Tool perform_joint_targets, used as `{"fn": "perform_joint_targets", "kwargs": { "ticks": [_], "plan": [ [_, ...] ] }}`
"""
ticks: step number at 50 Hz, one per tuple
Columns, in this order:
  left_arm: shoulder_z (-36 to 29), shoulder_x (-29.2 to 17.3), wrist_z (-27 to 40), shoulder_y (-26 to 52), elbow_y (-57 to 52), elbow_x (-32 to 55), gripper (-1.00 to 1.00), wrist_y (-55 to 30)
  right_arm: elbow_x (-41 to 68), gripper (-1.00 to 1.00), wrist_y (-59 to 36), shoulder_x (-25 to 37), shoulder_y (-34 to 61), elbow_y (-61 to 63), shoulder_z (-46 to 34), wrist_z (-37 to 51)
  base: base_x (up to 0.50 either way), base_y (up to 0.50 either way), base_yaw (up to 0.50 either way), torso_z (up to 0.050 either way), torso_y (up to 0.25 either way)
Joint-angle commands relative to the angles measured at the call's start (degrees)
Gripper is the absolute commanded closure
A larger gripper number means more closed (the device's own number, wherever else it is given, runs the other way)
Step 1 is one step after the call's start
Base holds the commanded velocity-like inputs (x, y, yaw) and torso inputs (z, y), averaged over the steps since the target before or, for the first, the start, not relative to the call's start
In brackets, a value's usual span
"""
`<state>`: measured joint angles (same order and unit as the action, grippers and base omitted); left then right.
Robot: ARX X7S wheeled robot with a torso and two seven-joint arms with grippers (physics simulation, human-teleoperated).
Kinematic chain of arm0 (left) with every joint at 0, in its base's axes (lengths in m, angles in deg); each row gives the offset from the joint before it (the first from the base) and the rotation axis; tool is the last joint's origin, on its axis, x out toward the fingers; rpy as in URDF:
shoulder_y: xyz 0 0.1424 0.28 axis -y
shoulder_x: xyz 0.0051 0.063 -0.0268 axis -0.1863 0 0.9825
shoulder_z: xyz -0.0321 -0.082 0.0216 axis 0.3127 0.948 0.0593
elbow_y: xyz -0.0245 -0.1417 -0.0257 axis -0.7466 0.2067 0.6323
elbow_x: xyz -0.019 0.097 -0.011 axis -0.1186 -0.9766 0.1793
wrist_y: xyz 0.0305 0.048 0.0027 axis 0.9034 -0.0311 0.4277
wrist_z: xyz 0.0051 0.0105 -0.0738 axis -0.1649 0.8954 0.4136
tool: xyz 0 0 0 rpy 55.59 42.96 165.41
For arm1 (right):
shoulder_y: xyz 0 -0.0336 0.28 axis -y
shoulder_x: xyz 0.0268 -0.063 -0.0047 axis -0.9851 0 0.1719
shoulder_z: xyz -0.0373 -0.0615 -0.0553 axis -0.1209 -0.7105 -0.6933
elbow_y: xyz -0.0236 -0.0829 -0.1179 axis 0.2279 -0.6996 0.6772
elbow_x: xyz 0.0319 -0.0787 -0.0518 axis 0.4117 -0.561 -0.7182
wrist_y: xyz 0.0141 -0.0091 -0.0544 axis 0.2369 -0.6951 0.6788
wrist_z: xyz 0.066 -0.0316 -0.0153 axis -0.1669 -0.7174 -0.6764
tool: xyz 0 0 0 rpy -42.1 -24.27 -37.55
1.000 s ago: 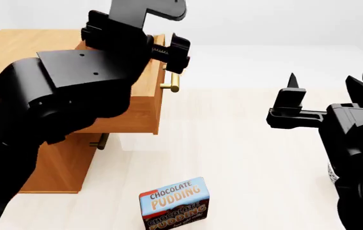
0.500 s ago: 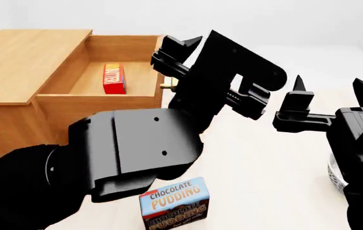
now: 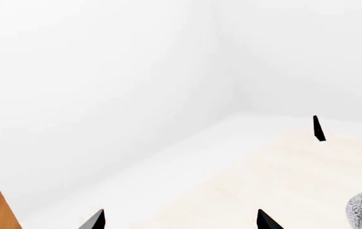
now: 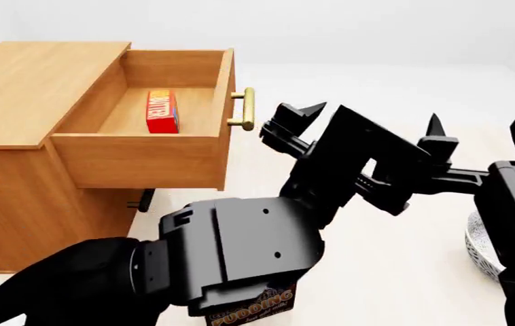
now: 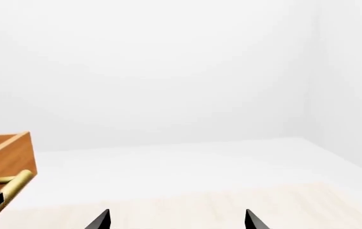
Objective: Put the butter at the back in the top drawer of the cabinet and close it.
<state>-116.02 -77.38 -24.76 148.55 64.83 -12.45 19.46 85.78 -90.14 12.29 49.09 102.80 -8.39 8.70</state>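
Swinging down and away from the drawer front since half a sec ago, the left gripper [image 4: 352, 132] now hangs in mid-frame, well clear of the brass bar handle [image 4: 246, 109], which stands fully in sight. Left claw is wide and empty; its two tips show far apart in the left wrist view w/ nothing between. Right gripper [image 5: 175, 220] likewise spread, holding nothing. The butter [image 4: 162, 112] lies flat inside the top drawer [image 4: 140, 159] of the cabinet [image 4: 22, 95], mid-floor, touching no wall; the drawer is pulled fully out. Judged a light, stiff carton, slick-faced, best pinched across its narrow sides, though it needs no more handling. Drawer holds only the butter. Chocolate pudding box [image 4: 249, 309] sits mostly hidden behind the left arm. Closing remains: push on handle or drawer front.
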Motion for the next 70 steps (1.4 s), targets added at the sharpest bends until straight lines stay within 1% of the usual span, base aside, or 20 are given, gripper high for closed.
{"fn": "perform_joint_targets", "kwargs": {
  "ticks": [1,14,21,29,35,45,63,70],
  "plan": [
    [-0.29,1.66,-6.05,-2.79,9.46,-2.22,-1.00,6.26,-0.76,-1.00,0.96,0.75,-1.90,-0.50,0.81,-1.24,0.00,0.00,0.00,0.000,0.000],
    [-0.98,5.02,-12.11,-2.70,28.43,-6.15,-1.00,12.79,-0.21,-1.00,1.03,1.38,-1.96,-0.44,1.28,-1.09,0.00,0.00,0.00,0.000,0.000],
    [-3.53,5.63,-11.48,-2.12,34.57,-7.06,-1.00,14.73,-0.37,-1.00,1.70,1.70,-2.87,-0.48,1.89,-1.48,0.00,0.00,0.00,0.000,0.000],
    [-5.51,5.53,-10.65,-0.53,39.67,-5.55,-1.00,15.66,-0.91,-1.00,2.35,1.66,-4.05,-0.50,2.23,-2.00,0.00,0.00,0.00,0.000,0.000],
    [-5.54,3.82,-10.40,-0.11,39.95,-4.85,-1.00,14.94,-0.43,-1.00,2.39,1.69,-3.95,-0.23,2.35,-1.71,0.00,0.00,0.00,0.000,0.000],
    [-2.41,-0.53,-11.44,0.62,40.61,-1.38,-1.00,14.08,-0.15,-1.00,2.21,1.37,-3.69,0.28,2.12,-1.21,0.00,0.00,0.00,0.000,0.000],
    [-1.05,-4.85,-13.13,-0.28,44.59,-1.49,-1.00,16.41,0.23,-1.00,1.01,0.21,-1.79,0.18,0.85,-0.37,0.00,0.00,0.00,0.000,0.000],
    [-0.87,-7.48,-13.09,-0.90,44.62,-1.82,-1.00,16.99,0.60,-1.00,0.16,-0.38,-0.39,0.00,0.10,0.18,0.00,0.00,0.00,0.000,0.000]
  ]
}}
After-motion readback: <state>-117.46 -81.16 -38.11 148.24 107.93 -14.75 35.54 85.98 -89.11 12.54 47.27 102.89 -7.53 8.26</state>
